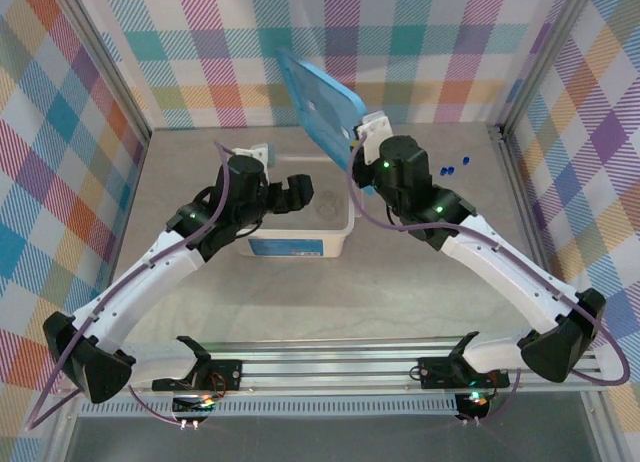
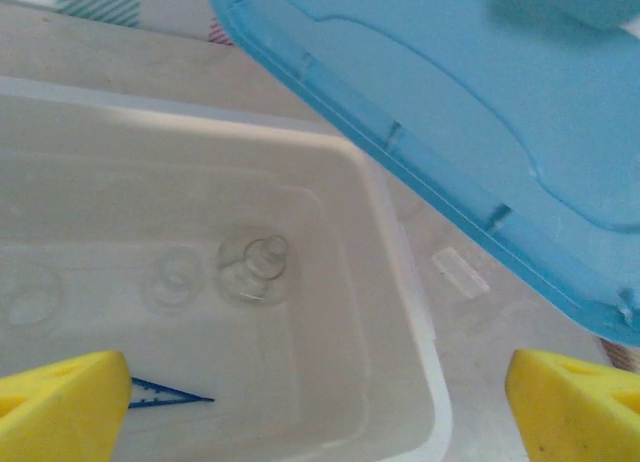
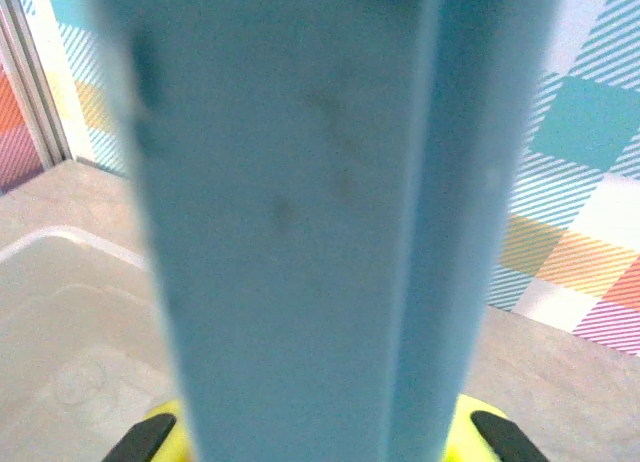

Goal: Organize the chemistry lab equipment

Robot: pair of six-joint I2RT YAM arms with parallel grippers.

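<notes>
Left jaws: wide open, holding nothing, hovering over the white tub [image 2: 400, 272]. On its floor you have the flask [image 2: 255, 267], faint clear beakers [image 2: 175, 277] and tweezers [image 2: 165, 393]. Right jaws: clamped on the blue lid [image 1: 315, 102], which is tilted above the tub's far right corner. Blue-capped tubes [image 1: 455, 168] lie on the desk [image 1: 300, 302], well right of the tub.
</notes>
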